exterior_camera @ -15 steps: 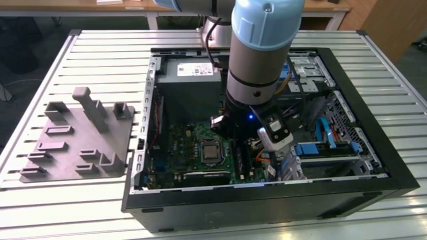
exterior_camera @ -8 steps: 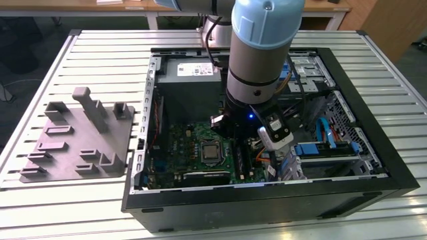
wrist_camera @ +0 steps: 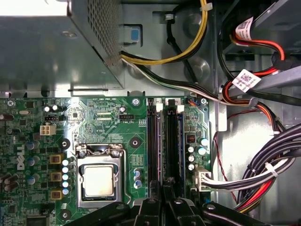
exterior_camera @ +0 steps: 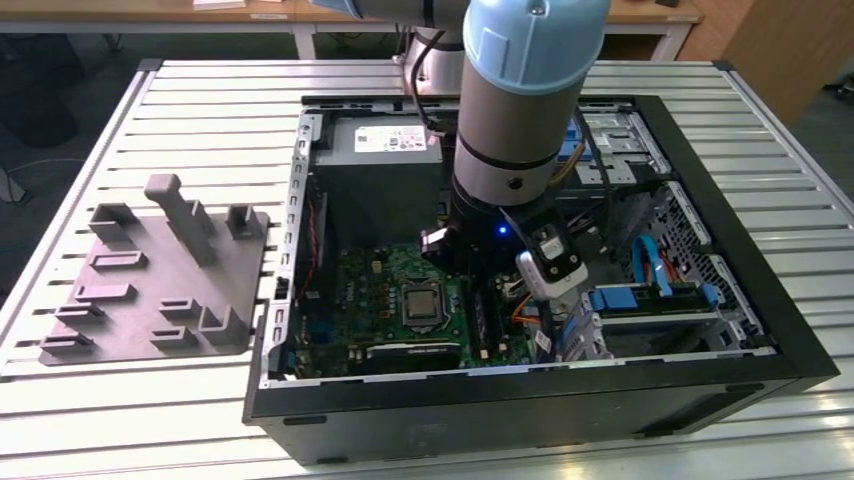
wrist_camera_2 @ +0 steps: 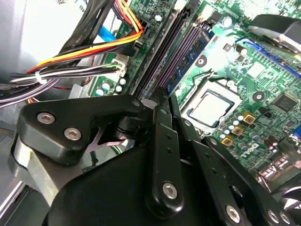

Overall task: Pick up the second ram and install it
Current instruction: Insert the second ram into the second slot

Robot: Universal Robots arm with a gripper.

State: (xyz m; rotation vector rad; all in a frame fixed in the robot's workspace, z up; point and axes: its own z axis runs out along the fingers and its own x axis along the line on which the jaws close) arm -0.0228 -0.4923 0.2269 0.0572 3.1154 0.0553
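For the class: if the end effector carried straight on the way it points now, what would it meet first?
Most likely the memory slots on the motherboard, right ahead of the end effector in the first wrist view; the depth between them is unclear.

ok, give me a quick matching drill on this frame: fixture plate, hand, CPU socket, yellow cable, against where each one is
Things:
1. grey fixture plate
2. hand
3. CPU socket
4. yellow cable

Places:
A. on the green motherboard, beside the memory slots
B. on the slatted table, outside the case, on the exterior view's left
C. inside the case, at one end of the memory slots
D. curving away from the grey metal box

Pairs: 1-B, 2-C, 3-A, 4-D
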